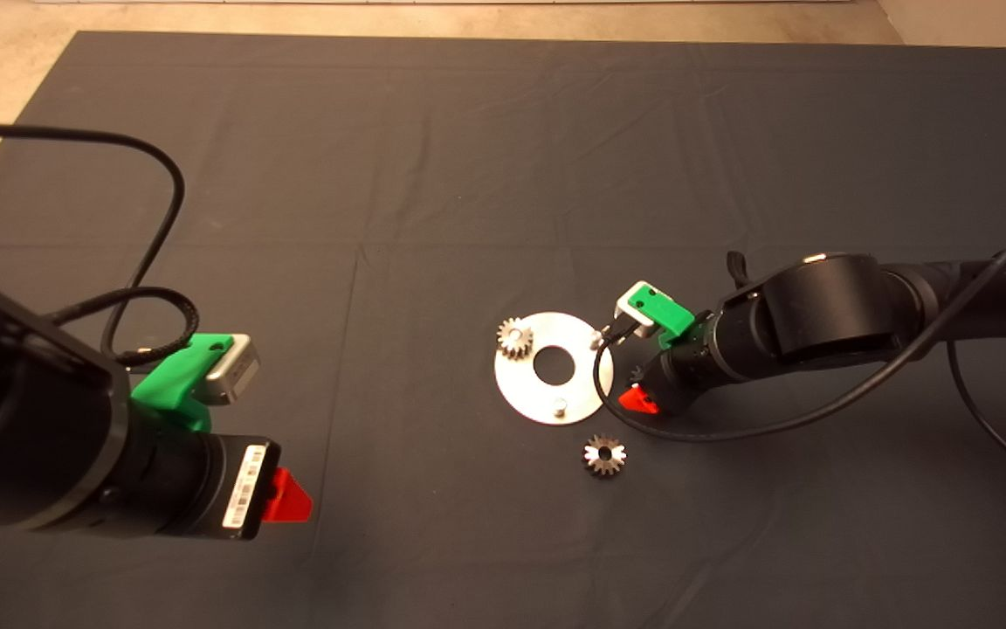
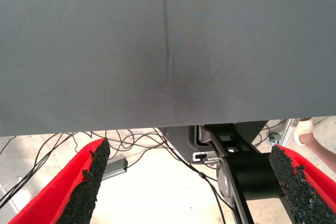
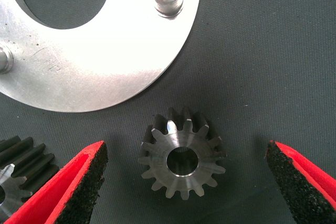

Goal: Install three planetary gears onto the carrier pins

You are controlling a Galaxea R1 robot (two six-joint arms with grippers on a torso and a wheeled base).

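Beside the disc [image 3: 100, 61], the right gripper [image 3: 186, 182] spreads wide around a loose gear [image 3: 181, 158], another gear [image 3: 16, 174] nearby.

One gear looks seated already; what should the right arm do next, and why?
Probably lower the right gripper and close on the loose gear: it lies flat on the mat between the open fingers, just off the disc. Two carrier pins stand bare. The left gripper waits, open.

Beside the right end effector [image 3: 184, 182], one planetary gear [image 3: 18, 174] is cut off by the picture's edge; one carrier pin [image 3: 4, 59] too.
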